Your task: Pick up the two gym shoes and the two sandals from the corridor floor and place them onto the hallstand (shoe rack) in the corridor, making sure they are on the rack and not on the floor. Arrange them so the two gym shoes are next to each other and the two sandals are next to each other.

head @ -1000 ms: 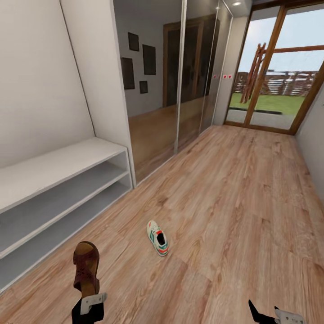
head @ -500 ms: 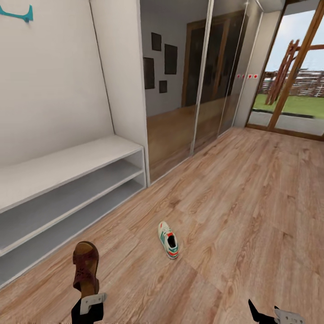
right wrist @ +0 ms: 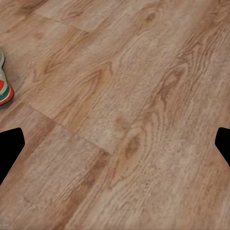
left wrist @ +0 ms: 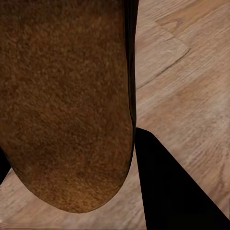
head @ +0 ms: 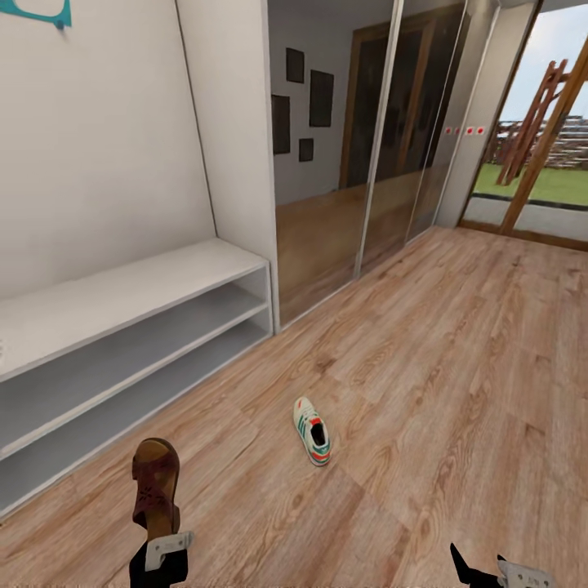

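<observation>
Sandal [head: 156, 487]: 1 dark brown leather open sandal, grasped in the left pincer [head: 160, 549] at the lower left of the head view, toe end pointing up and away from the robot, raised above the corridor floor [head: 425, 367]. In the left wrist view its brown sole [left wrist: 64, 100] lies against 1 black finger [left wrist: 167, 187], the pincer clenched on it.

Gym shoe [head: 312, 430]: 1 cream-white sneaker with green stripes and red-orange patches, lying upright on the wood planks, ahead of the robot and between the 2 arms, well apart from both pincers. Its heel edge [right wrist: 4, 86] shows at the border of the right wrist view.

Right pincer [head: 498, 572]: at the lower right of the head view, above bare floor, fingers spread wide and holding nothing.

Hallstand [head: 122, 302]: pale grey, 2 long open shelves, standing at the left wall, just beyond the held sandal.

Mirrored wardrobe doors [head: 359, 147]: beyond the hallstand's end panel.

Glazed door [head: 539, 163]: far end of corridor.
</observation>
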